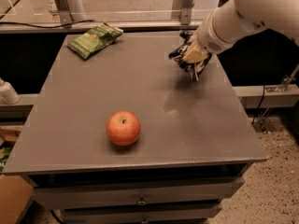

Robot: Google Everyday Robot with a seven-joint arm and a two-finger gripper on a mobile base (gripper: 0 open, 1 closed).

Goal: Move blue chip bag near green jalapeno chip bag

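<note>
Camera view: at the right rear of the tabletop (pixel 140 87), the claw (pixel 192 54) pinches the blue chip bag (pixel 190 69), whose lettering cannot be read. The green jalapeno chip bag (pixel 95 39) lies well apart, at the left rear. An apple (pixel 123 128) sits near the front.

Light: even, fairly bright, from overhead.
Shadows: soft dark patch under the apple (pixel 123 128); a fainter one on the table (pixel 84 101) beneath the gripper (pixel 192 56), clamped on the blue chip bag (pixel 188 69) above the far right edge.
Glare: pale sheen mid-table.
</note>
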